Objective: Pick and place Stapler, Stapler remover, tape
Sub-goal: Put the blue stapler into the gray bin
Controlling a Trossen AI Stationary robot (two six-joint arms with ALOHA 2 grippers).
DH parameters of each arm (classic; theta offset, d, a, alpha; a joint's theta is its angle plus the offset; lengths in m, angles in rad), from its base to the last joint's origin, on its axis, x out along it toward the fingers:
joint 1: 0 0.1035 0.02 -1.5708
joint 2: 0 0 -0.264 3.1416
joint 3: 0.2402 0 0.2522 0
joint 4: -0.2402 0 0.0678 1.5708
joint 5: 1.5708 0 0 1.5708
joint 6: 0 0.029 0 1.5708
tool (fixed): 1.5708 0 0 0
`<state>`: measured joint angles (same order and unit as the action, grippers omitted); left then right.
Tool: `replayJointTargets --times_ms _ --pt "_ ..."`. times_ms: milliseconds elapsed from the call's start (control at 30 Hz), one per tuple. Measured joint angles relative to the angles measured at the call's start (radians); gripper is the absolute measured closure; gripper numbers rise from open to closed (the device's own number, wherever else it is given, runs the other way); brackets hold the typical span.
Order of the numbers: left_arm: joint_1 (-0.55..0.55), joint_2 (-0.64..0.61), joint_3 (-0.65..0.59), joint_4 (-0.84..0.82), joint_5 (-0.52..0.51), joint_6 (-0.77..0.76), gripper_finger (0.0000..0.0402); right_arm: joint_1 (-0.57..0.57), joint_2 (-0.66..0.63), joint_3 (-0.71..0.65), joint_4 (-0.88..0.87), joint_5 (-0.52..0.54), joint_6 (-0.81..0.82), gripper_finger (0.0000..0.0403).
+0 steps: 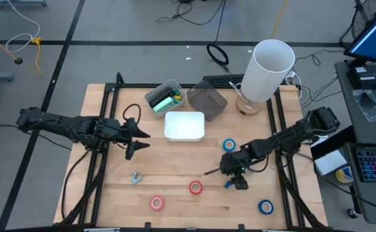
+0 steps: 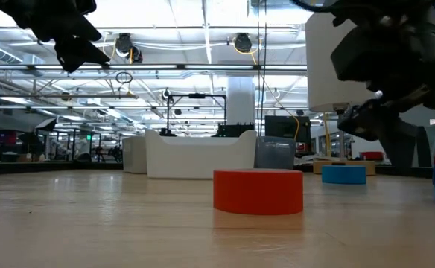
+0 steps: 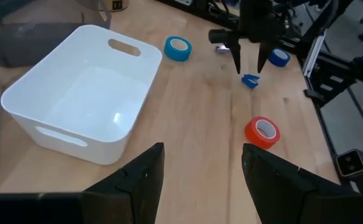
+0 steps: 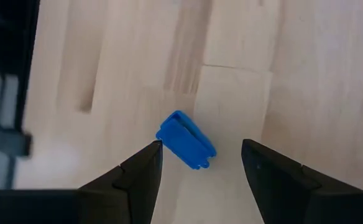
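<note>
My right gripper (image 1: 233, 178) hangs open, fingers pointing down, just above a small blue plastic piece (image 4: 186, 148), apparently the stapler remover, which lies flat on the wood between the two fingers (image 4: 138, 177) without touching them. The tape rolls lie flat on the table: blue tape (image 1: 230, 145), a second blue roll (image 1: 266, 207), red tape (image 1: 196, 187) and a pink-red roll (image 1: 156, 203). A small grey tool (image 1: 135, 177) lies at the left near side. My left gripper (image 1: 138, 140) waits open, raised, left of the white bin (image 1: 185, 126).
A clear tub holding a green object (image 1: 164, 98) and a dark tub (image 1: 207, 101) stand behind the white bin. A big white cylinder (image 1: 268, 69) stands at the far right. Black frame rails (image 1: 279, 125) run along both sides of the table.
</note>
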<state>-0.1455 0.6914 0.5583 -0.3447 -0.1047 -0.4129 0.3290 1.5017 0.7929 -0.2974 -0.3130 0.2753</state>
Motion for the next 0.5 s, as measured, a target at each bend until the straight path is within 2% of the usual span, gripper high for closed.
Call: replayJointTargets --times_ms 267,500 --pt "0.000 0.000 0.000 0.000 0.000 -0.057 0.0185 0.000 0.000 0.000 0.000 0.002 -0.260 0.0191" --pt "0.000 0.000 0.000 0.000 -0.001 -0.078 0.0185 0.005 0.000 0.000 0.000 -0.001 -0.318 0.0191"
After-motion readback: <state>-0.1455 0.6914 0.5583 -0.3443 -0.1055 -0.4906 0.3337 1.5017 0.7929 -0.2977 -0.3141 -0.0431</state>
